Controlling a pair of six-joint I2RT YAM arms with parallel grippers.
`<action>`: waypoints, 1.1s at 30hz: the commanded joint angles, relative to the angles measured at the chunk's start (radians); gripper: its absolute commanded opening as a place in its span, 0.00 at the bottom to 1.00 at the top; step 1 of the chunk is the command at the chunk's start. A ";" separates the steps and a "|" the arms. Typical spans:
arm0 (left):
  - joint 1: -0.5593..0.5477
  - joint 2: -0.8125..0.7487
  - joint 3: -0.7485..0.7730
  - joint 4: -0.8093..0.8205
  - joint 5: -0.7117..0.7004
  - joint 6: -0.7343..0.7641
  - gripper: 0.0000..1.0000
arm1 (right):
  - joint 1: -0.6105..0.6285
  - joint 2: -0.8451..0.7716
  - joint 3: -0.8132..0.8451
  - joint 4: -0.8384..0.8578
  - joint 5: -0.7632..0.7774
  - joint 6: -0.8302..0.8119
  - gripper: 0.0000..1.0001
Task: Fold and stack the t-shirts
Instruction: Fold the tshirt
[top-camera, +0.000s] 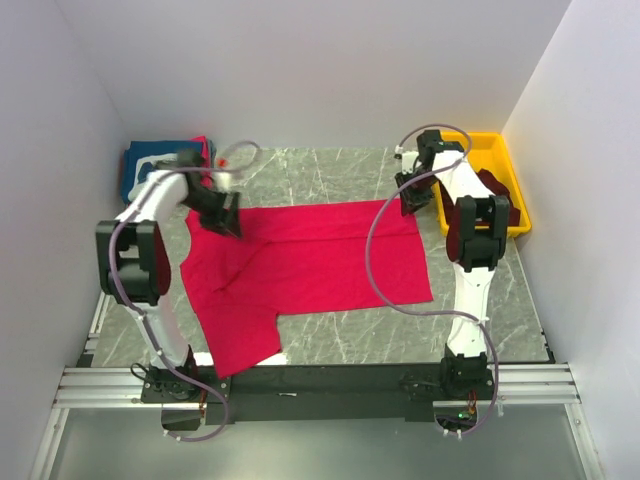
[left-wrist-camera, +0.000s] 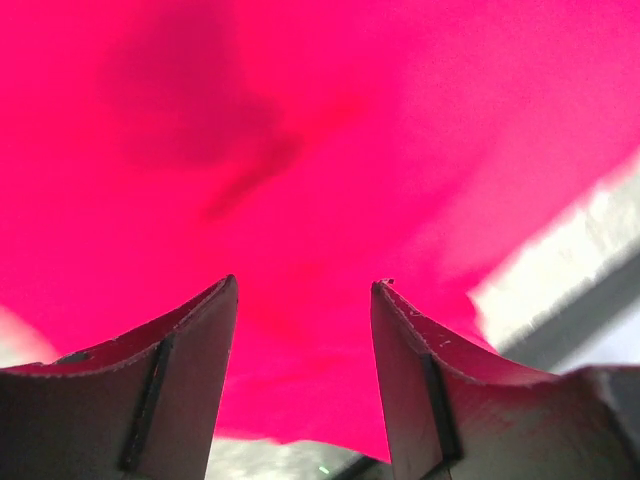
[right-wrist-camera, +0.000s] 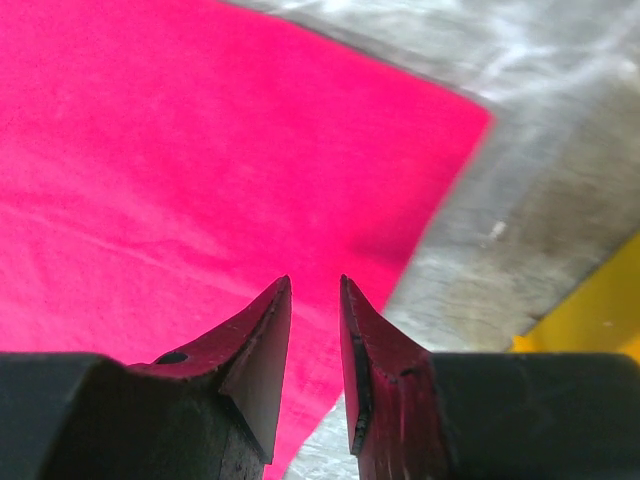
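In the top view you lose the far-left shoulder of the red t-shirt (top-camera: 320, 265) under the left gripper (top-camera: 224, 214), and the right arm (top-camera: 468, 215) hides 1 side of the yellow bin (top-camera: 500, 165). The left wrist view shows the cloth blurred, running off the top and 2 sides. The right wrist view cuts the bin down to 1 yellow corner.

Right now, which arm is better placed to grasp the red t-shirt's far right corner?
The right arm: its jaws, narrowly parted, sit at that corner of the red t-shirt; the left arm has its jaws over the opposite end.
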 joint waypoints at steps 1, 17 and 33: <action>0.090 0.036 0.105 0.000 -0.047 0.009 0.61 | -0.029 -0.057 0.043 0.017 -0.043 0.037 0.34; -0.016 0.111 -0.074 0.157 -0.136 -0.098 0.69 | -0.046 -0.079 -0.032 0.031 -0.075 0.040 0.34; 0.026 0.071 -0.047 0.147 -0.162 -0.089 0.68 | -0.046 -0.071 -0.061 0.018 -0.025 0.013 0.34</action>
